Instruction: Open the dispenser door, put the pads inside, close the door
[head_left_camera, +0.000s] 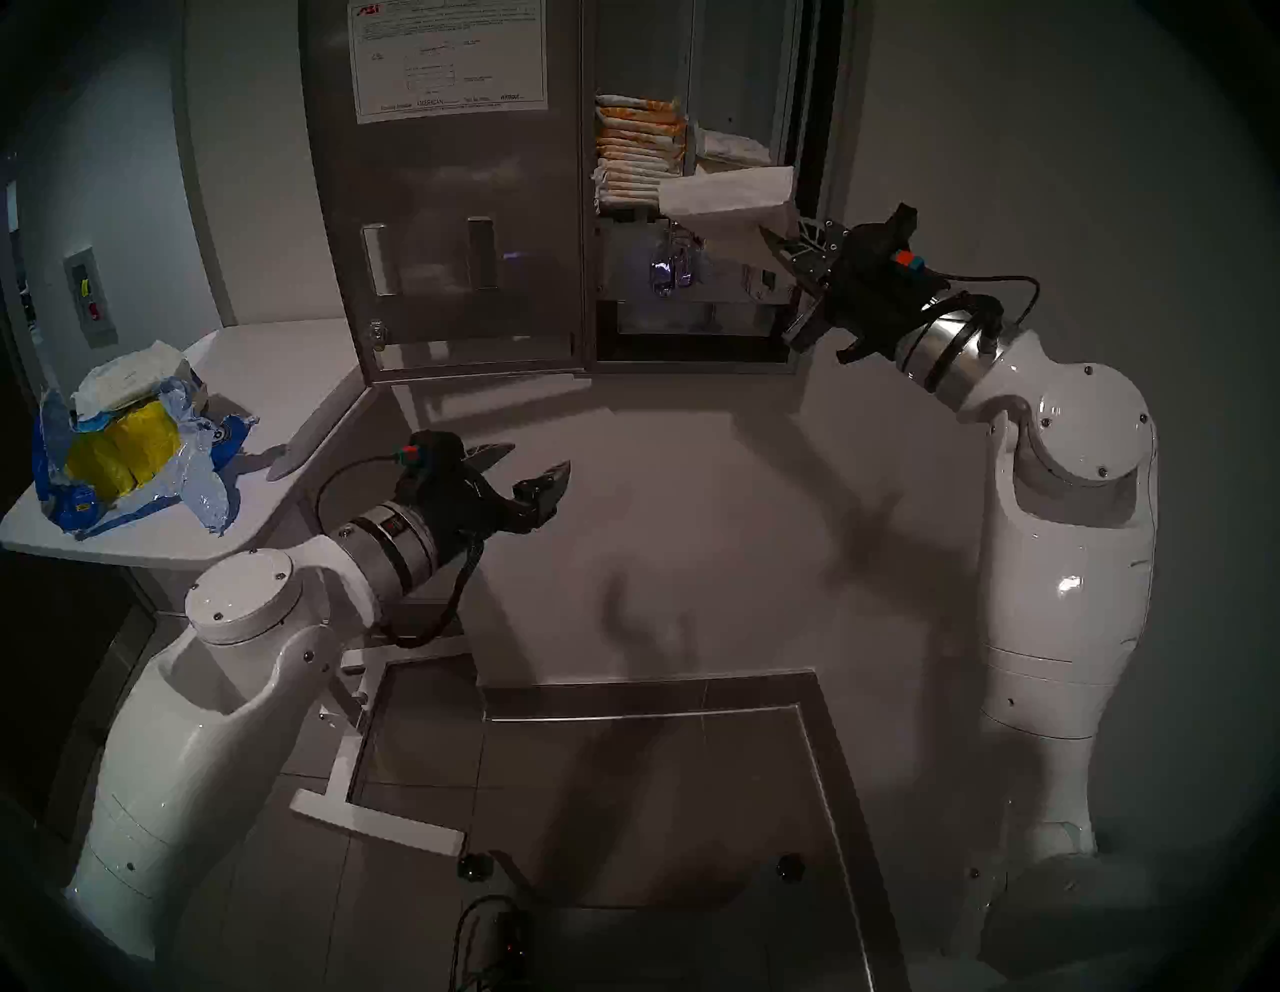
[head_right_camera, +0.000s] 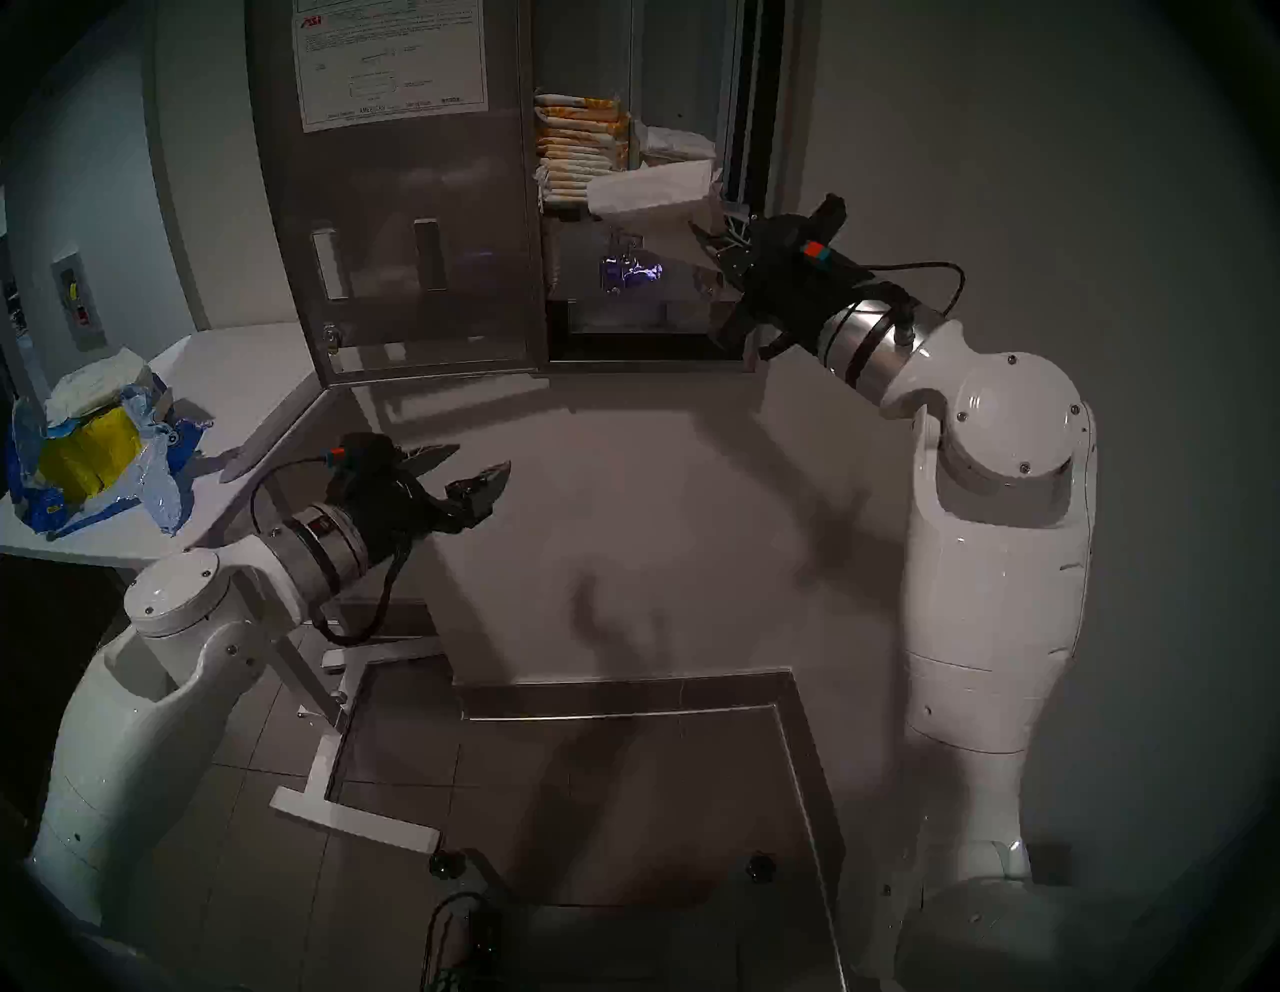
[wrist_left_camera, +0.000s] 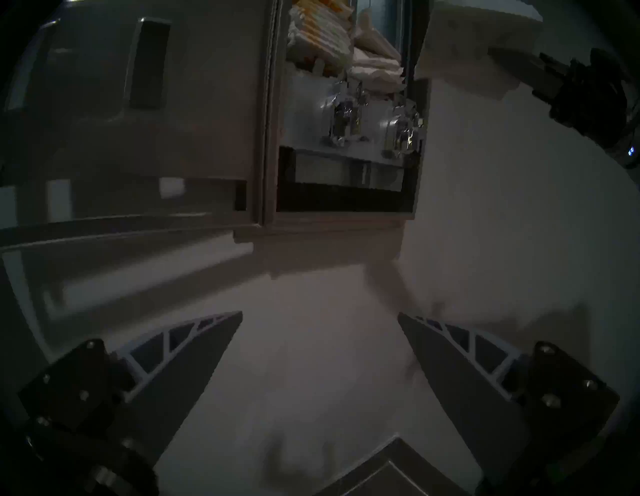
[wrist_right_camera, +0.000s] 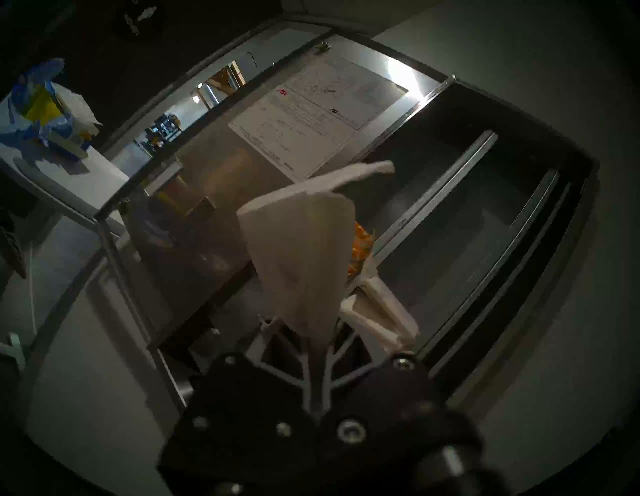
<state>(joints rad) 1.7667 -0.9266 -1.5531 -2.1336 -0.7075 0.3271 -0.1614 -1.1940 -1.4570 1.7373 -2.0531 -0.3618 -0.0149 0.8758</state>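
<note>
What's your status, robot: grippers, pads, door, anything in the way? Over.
Right gripper shut on white pad at open dispenser. Left gripper open, empty. Dispenser door swung open. Nothing blocking.

Dispenser door (head_left_camera: 457, 228) top cut off at twelve o'clock, instruction sheet (head_left_camera: 447, 59) print too small to be read, right gripper (wrist_right_camera: 317, 346) fingertips hidden by the held white pad (wrist_right_camera: 304, 263).

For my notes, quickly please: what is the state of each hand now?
Left hand: open, holding nothing.
Right hand: closed on a flat white wrapped pad, at the open dispenser.
</note>
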